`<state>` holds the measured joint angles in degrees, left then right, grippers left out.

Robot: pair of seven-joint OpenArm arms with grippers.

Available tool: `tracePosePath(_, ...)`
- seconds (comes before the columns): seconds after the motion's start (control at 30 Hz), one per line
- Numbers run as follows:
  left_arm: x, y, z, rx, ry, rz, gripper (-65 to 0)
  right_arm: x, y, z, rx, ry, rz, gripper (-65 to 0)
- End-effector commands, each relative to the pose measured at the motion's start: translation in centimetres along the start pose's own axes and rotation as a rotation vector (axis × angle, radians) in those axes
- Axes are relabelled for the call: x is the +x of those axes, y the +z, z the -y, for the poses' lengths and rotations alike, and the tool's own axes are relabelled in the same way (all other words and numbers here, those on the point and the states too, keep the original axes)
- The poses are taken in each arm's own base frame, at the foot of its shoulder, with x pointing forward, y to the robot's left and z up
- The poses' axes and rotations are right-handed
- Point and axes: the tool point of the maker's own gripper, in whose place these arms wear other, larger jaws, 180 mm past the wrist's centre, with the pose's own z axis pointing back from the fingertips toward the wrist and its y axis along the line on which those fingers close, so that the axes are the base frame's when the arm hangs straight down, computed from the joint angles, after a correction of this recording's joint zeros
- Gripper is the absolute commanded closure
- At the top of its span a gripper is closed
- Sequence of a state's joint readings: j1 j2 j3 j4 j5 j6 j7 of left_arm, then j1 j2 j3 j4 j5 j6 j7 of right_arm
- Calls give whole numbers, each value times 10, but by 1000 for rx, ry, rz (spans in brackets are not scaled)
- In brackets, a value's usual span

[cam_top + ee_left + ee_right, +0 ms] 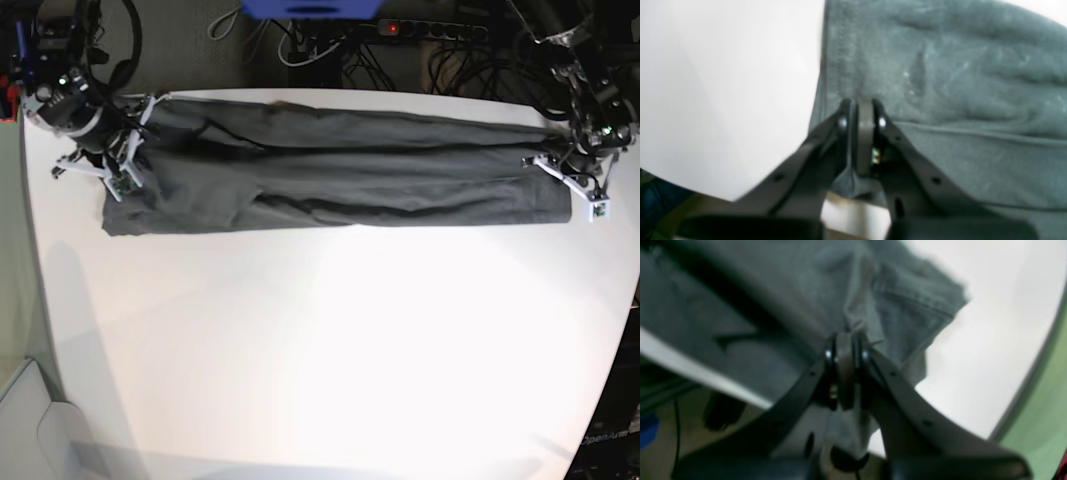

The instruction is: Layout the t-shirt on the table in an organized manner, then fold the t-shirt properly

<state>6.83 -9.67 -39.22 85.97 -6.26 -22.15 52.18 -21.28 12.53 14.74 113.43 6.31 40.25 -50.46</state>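
1. The left gripper [862,110] sits at the far right of the base view, its arm reaching down from the top corner. Its jaws are pressed together on a pinch of the t-shirt [940,83], holding the cloth by its edge.
2. The right gripper [846,343] sits at the far left of the base view, its arm coming in from the upper left corner. Its jaws are likewise clamped onto a bunched fold of the t-shirt.
3. The t-shirt lies stretched in a long dark band between the two grippers, along the far side of the table [330,340], with lengthwise creases running from one gripper to the other.
4. Ahead of the left gripper the cloth shows a stitched hem and soft wrinkles; to one side of it is bare white tabletop.
5. Beyond the right gripper a loose flap of cloth spreads onto the white surface.
6. Behind both arms, past the table's far edge, lie dark cables [460,50] and a power strip [425,30].
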Motion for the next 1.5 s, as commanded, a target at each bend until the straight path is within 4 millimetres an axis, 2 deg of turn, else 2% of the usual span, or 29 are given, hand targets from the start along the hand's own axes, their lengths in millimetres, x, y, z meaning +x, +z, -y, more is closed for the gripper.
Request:
tracePosePath(0.0,7,3,-7,17,-11,17,-5,4,5,5,-16,12,20,0)
tracePosePath(0.2,7,3,-7,17,-11,17,-5,-15,5,-5,9,4,-29,0)
tracePosePath(0.63,9,3,-6,16,-10,13,-12,-31,7,-14,28,0,-73,0)
tracePosePath(0.7,10,4,-6,15,-11,15,-49,-31,7,-13,26,2,-74,0)
tracePosePath(0.8,10,5,-6,17,-14,18,-207,-31,7,-13,27,3,-76,-25)
tracePosePath(0.93,8,5,-6,18,-15,15,-428,-33,8,-11,25,10,-80,-173)
tracePosePath(1.03,9,5,-5,10,-24,17,-515,-33,9,-9,22,21,-84,-290)
tracePosePath(1.17,18,12,5,-45,-122,47,-528,-34,11,-3,8,27,-88,-384)
tracePosePath(1.3,23,11,12,-70,-136,56,-528,-34,11,1,0,26,-86,-389)
tracePosePath(1.37,32,9,20,-84,-131,77,-529,-32,11,1,0,28,-81,-389)
tracePosePath(1.47,29,5,26,-94,-111,70,-529,-31,10,0,2,28,-80,-389)
